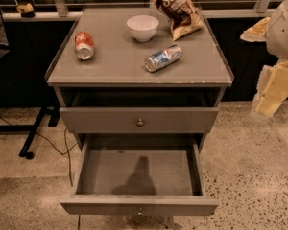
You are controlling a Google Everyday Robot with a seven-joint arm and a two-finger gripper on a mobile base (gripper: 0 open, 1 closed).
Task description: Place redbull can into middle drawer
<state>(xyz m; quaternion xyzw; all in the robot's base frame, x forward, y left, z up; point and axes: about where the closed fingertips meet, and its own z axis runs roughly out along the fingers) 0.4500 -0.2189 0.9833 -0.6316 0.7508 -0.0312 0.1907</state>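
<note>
Camera view: redbull can (163,58) (gripper (273,87) far right)

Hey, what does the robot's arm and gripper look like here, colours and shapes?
The arm is a smooth, rounded white shell at the right edge of the view. Below it the gripper, to the right of the cabinet, is built of blocky, pale cream-yellow pieces. No cables or markings show on either.

Cabinet (113,63): redbull can (163,58); tin (84,45); bowl (142,28); bag (178,8)
</note>
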